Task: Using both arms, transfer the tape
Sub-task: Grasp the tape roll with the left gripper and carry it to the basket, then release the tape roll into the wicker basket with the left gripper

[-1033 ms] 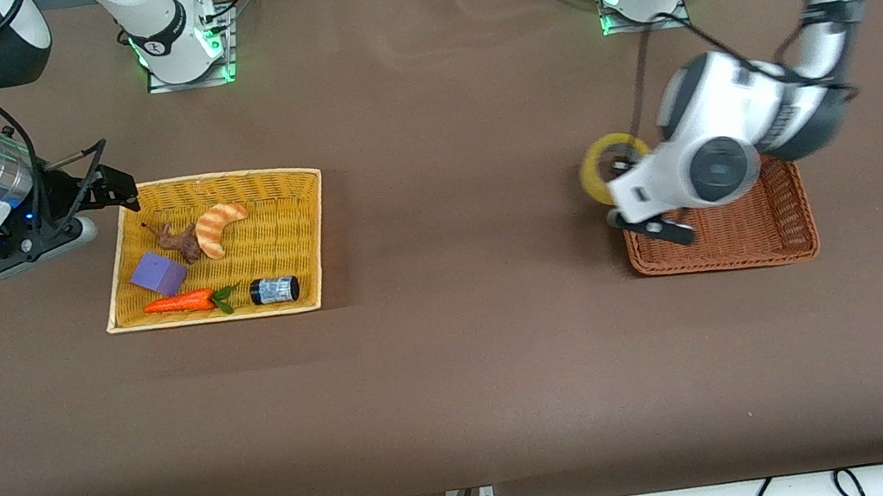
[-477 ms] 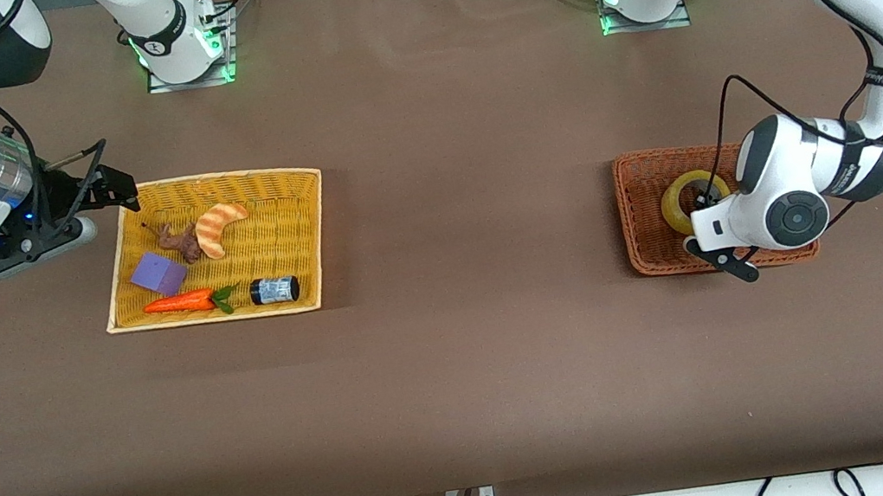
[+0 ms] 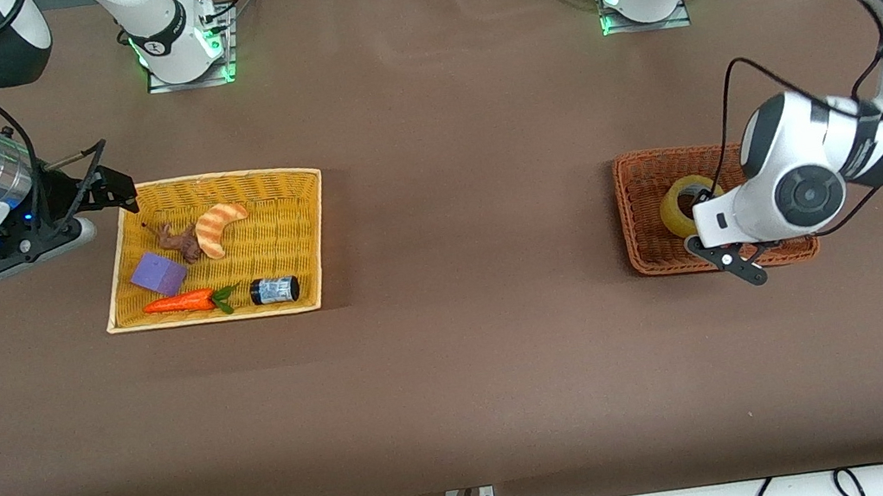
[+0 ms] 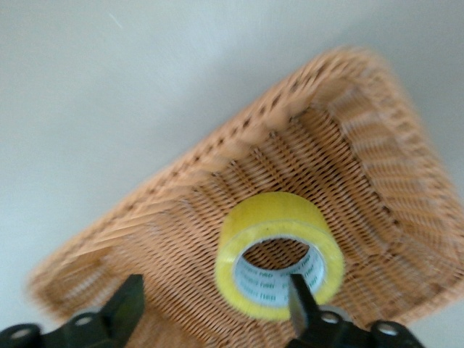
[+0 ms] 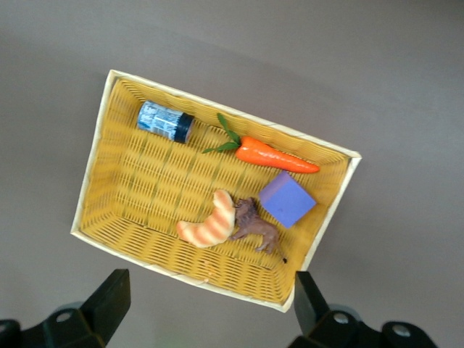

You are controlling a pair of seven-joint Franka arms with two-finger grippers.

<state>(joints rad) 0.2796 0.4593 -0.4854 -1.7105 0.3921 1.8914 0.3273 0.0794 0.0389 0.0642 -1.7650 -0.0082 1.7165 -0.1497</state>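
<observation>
The tape (image 3: pixel 674 211), a yellowish ring-shaped roll, lies tilted in the brown wicker basket (image 3: pixel 640 183) at the left arm's end of the table. My left gripper (image 3: pixel 705 210) is just above it, over the basket. In the left wrist view the tape (image 4: pixel 275 210) rests on the basket's weave (image 4: pixel 348 145). The left gripper (image 4: pixel 215 308) is open wide, with one finger (image 4: pixel 299 301) in front of the roll's hole and the other well clear of it. My right gripper (image 3: pixel 107 189) is open and empty, waiting over the table beside the yellow basket (image 3: pixel 307 215).
The yellow basket (image 5: pixel 94 181) holds a croissant (image 3: pixel 215 227), a brown toy animal (image 3: pixel 182 241), a purple block (image 3: pixel 158 273), a carrot (image 3: pixel 183 301) and a small dark jar (image 3: pixel 274 289). Bare brown table lies between the two baskets.
The left arm carried the tape from above the table beside the brown basket down into the basket. The tape now lies there and the hand has lifted slightly. The right arm has not moved.
</observation>
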